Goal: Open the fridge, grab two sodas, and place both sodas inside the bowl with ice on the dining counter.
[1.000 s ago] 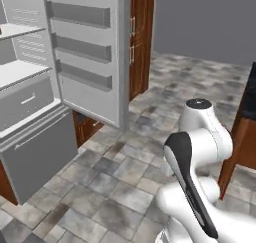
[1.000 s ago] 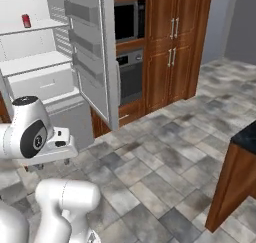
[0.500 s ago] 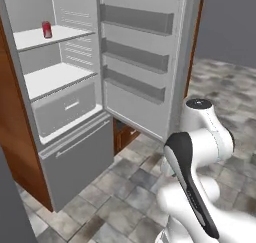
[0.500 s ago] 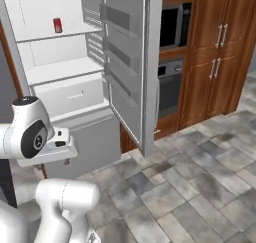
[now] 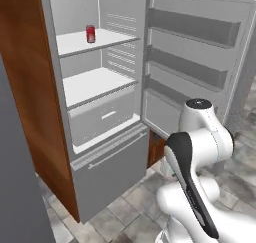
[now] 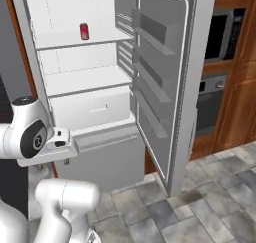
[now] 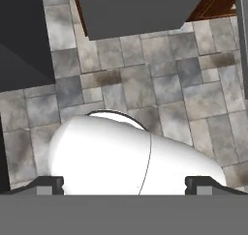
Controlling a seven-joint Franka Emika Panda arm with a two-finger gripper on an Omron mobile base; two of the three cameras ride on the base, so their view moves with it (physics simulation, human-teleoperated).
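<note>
Fridge (image 5: 107, 177) stands open in front of us, door (image 5: 200, 67) swung wide to the right side of the left base view, w/ three grey door bins on its inner face. Inside we see white shelves; red soda can (image 5: 90, 33) sits upright on the top shelf, upper left of that frame, near the shelf's front edge. In the right base view the same can (image 6: 84, 31) shows at upper left, again on the top shelf. Below the shelves we see a white inner drawer, then the grey bottom drawer (image 6: 107, 159) w/ its bar handle, closed. Brown wood panel flanks the fridge on the left. Oven and microwave (image 6: 220, 34) sit in wood cabinets at the right edge of the right base view. In the hand view the gripper (image 7: 124, 183) points down at grey stone floor tiles (image 7: 160, 84); its two tips stand far apart at the bottom corners, so we read it as open, nothing between them.
</note>
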